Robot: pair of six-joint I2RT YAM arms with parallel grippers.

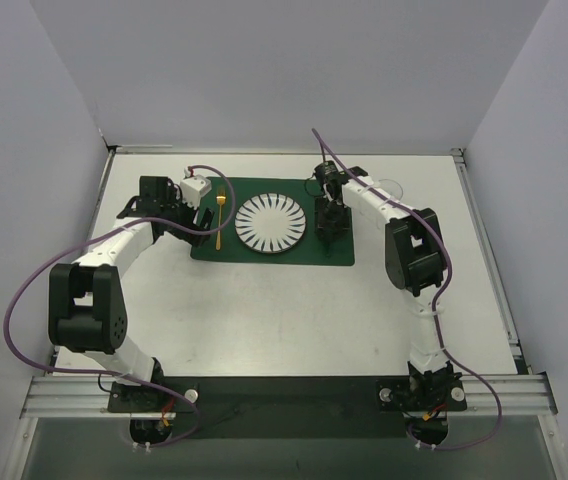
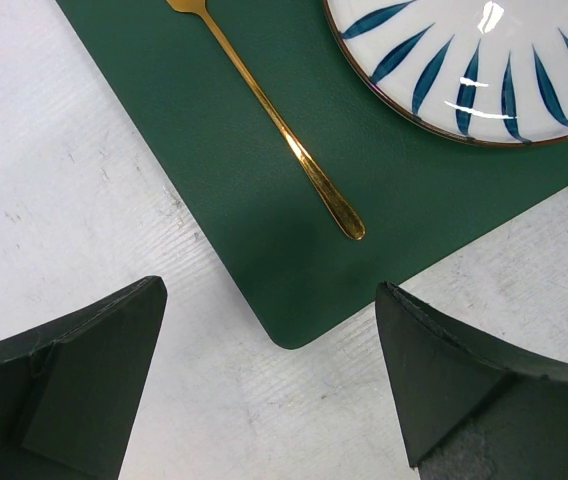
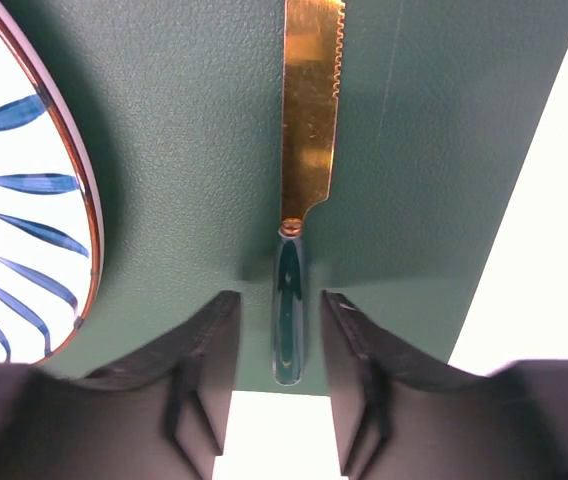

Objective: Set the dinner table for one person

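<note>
- Right fingers (image 3: 204, 350) straddle the knife (image 3: 304, 180) at its green handle, slightly parted, seemingly not gripping; lift straight up, no nudging.
- Left fingers (image 2: 84, 350) gape empty near the fork (image 2: 274, 120).

Bright even light, glare on plate (image 2: 474, 60), soft shadows

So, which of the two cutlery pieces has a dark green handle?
The knife, right of the plate, its handle lying between the jaws of the right gripper. Only its blade is gold; the fork, left of the plate, is gold all over.
</note>
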